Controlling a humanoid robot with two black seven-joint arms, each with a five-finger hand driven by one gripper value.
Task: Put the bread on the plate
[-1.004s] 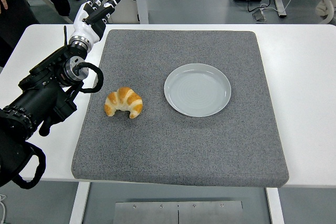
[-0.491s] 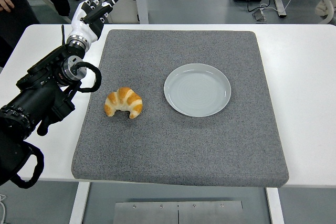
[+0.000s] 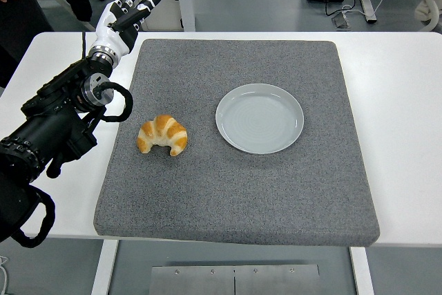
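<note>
Bread left of the plate, both on the mat.

The mat [image 3: 235, 191] lies on the table [image 3: 400, 101] and covers most of its middle. The plate [image 3: 260, 118] sits on the mat, a little toward its far side. The bread [image 3: 162, 135] lies on the mat well apart to the left of the plate and slightly nearer the table's front edge. The left hand [image 3: 123, 17] is far left of the plate, over the mat's back left corner.
</note>
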